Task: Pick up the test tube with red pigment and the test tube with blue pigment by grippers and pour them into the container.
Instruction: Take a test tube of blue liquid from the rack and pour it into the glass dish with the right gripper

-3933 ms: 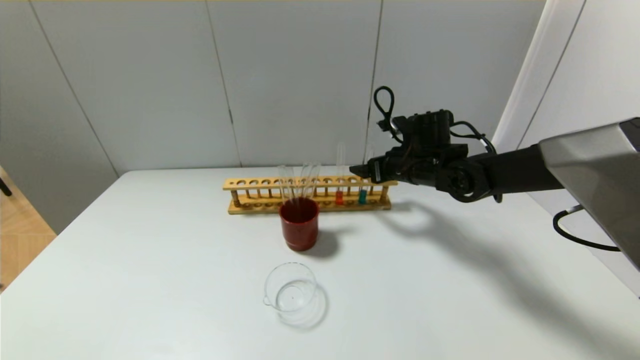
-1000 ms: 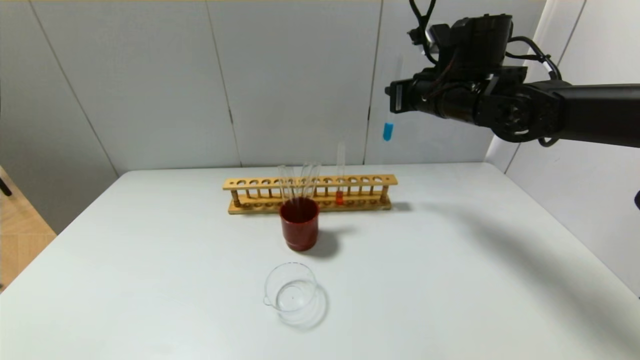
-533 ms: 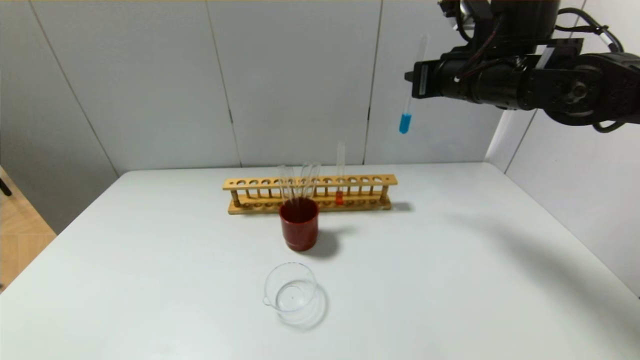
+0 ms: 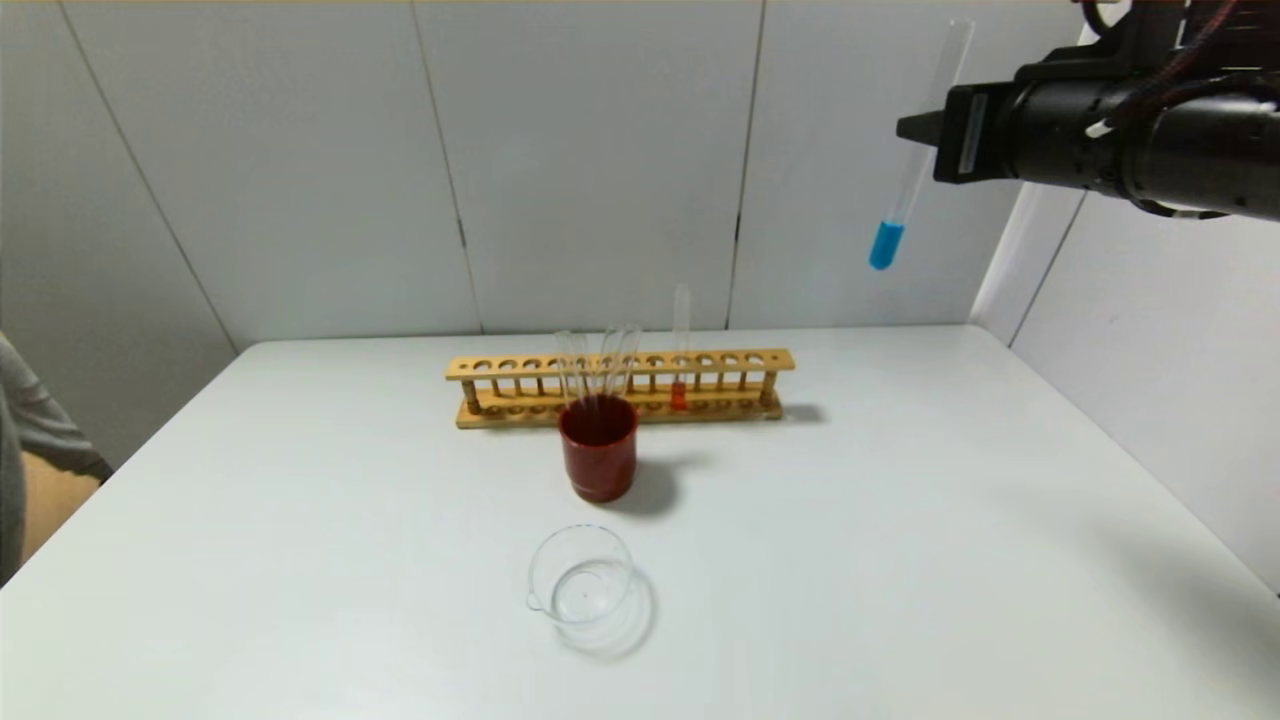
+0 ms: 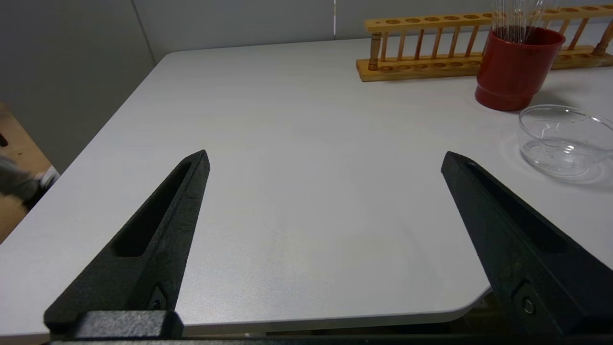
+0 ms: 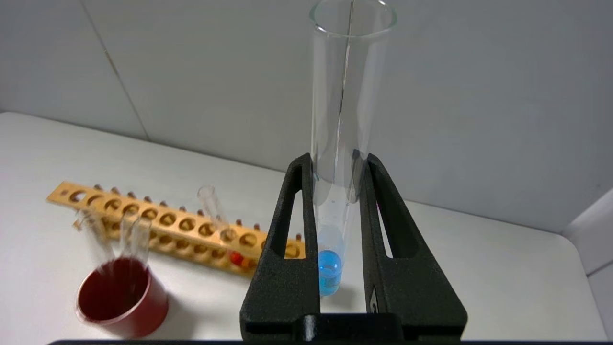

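Note:
My right gripper [image 4: 925, 127] [image 6: 337, 160] is shut on the test tube with blue pigment [image 4: 887, 243] [image 6: 329, 273], holding it high in the air at the upper right, above and to the right of the rack, tilted a little. The test tube with red pigment [image 4: 679, 392] [image 6: 235, 257] stands in the wooden rack [image 4: 520, 370]. The clear glass container [image 4: 581, 586] [image 5: 565, 139] sits on the table near the front, in front of the red cup. My left gripper [image 5: 325, 160] hangs open over the table's near left corner, with nothing between its fingers.
A dark red cup [image 4: 598, 447] [image 5: 515, 67] holding several colourless tubes stands between the rack and the container. The white table [image 4: 900, 560] ends at a wall behind the rack. A person's grey sleeve [image 4: 25, 440] shows at the far left edge.
My right gripper has carried the blue tube up and to the right, away from the rack, and the tube now leans more. A grey sleeve has appeared at the left edge.

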